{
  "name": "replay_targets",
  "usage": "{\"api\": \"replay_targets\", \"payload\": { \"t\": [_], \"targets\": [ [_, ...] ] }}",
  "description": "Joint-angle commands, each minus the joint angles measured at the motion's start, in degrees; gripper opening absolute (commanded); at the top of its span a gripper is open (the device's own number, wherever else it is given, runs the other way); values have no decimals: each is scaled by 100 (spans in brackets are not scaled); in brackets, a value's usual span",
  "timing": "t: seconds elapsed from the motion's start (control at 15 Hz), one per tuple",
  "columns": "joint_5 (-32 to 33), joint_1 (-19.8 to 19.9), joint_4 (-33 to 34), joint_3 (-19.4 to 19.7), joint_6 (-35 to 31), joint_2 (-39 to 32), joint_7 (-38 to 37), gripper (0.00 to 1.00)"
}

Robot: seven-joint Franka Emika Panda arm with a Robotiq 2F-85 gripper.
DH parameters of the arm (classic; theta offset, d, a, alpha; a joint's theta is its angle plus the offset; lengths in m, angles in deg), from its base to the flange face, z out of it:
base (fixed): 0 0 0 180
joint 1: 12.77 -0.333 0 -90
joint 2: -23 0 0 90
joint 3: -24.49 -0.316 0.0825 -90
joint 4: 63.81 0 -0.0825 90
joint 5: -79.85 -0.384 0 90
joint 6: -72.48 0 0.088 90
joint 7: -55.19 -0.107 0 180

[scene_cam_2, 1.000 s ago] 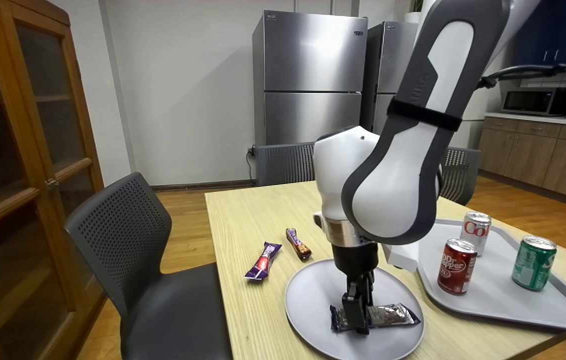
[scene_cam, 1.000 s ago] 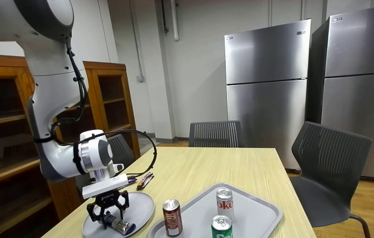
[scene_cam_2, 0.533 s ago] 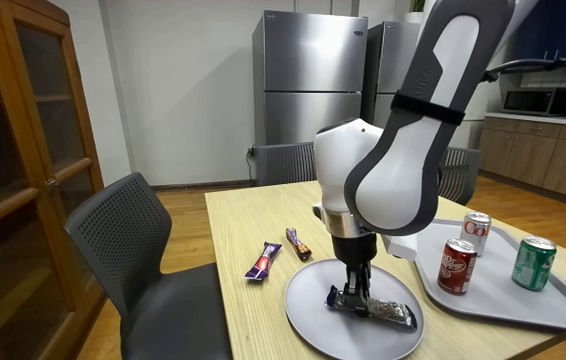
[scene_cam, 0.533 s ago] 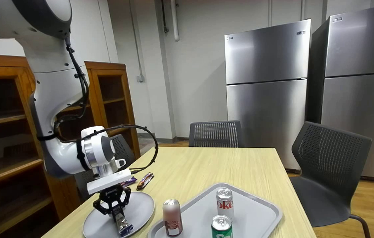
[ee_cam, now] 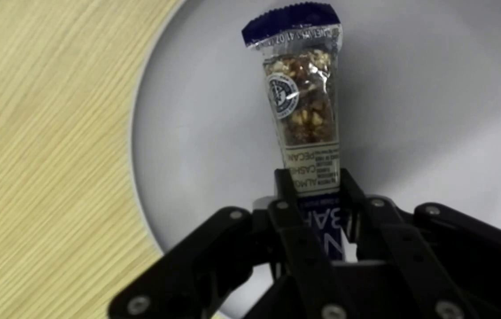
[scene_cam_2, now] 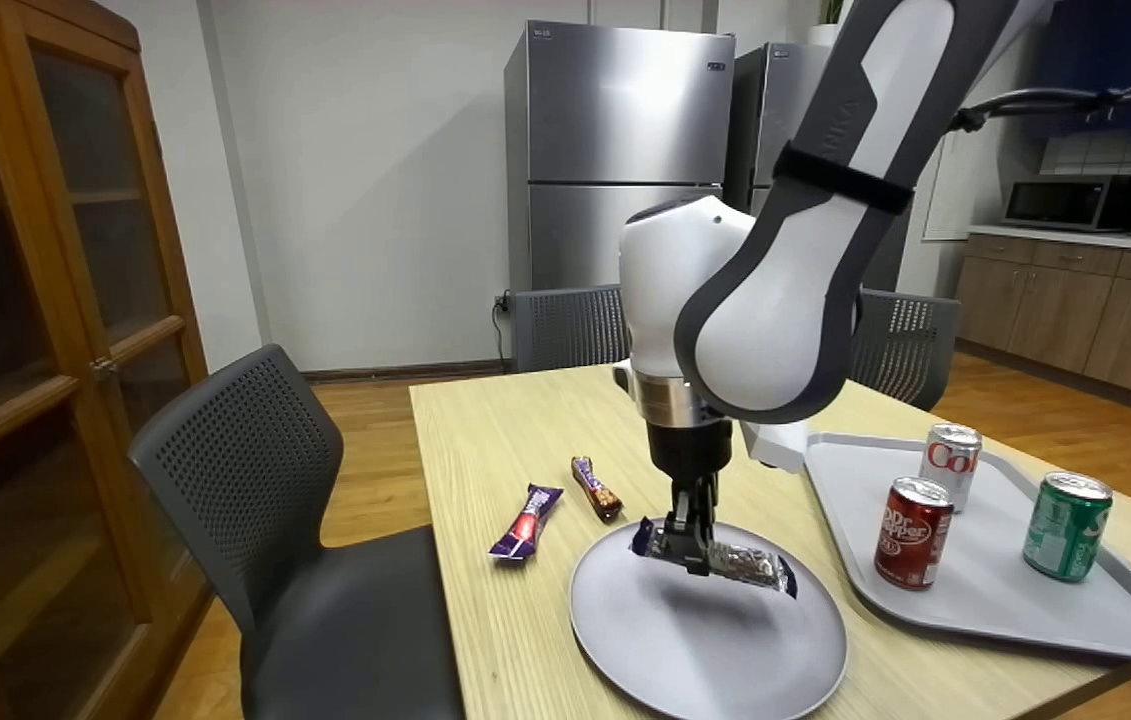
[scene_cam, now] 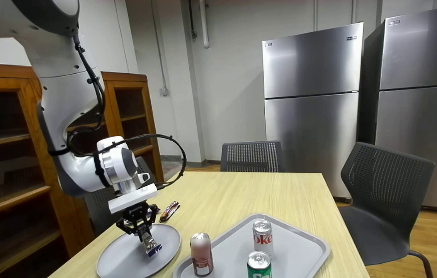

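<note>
My gripper (ee_cam: 314, 181) is shut on a wrapped nut bar (ee_cam: 305, 106), its fingers pressing the bar's two long sides nearer one end. The wrapper is clear with nuts showing, a cream label and dark blue ends. Beneath them is a round grey plate (scene_cam_2: 725, 650); a shadow lies on it below the bar, which hangs just above its surface. In an exterior view the gripper (scene_cam: 143, 233) tilts a little, and the bar (scene_cam: 150, 245) slants down toward the plate's right side. The bar's near end is partly hidden by the fingers in the wrist view.
Beside the plate stands a grey tray (scene_cam_2: 1015, 600) with a Dr Pepper can (scene_cam_2: 913, 533), a Diet Coke can (scene_cam_2: 951, 465) and a green can (scene_cam_2: 1068, 527). A purple-wrapped bar (scene_cam_2: 526, 522) and a brown-purple bar (scene_cam_2: 596, 488) lie on the table behind the plate. Chairs surround the table.
The jaws have closed from around the bar onto it. The bar has swung round slightly and risen off the plate with the gripper. Plate, cans and other bars have stayed put.
</note>
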Motion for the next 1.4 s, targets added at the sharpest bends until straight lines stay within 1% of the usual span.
{"api": "replay_targets", "payload": {
  "t": [0.0, 0.27, 0.53, 0.8, 1.07, 1.33],
  "targets": [
    [75, -33, 96, 28, 68, 236, -256, 7],
    [-223, 143, 286, -147, 82, 229, -163, 7],
    [-625, 254, 708, -185, 359, 83, -153, 7],
    [-1140, 467, 1287, -208, 845, -167, -144, 7],
    [-1746, 789, 1947, -308, 1346, -552, -88, 7],
    [-2285, 942, 2619, -311, 1738, -986, -376, 7]
  ]
}}
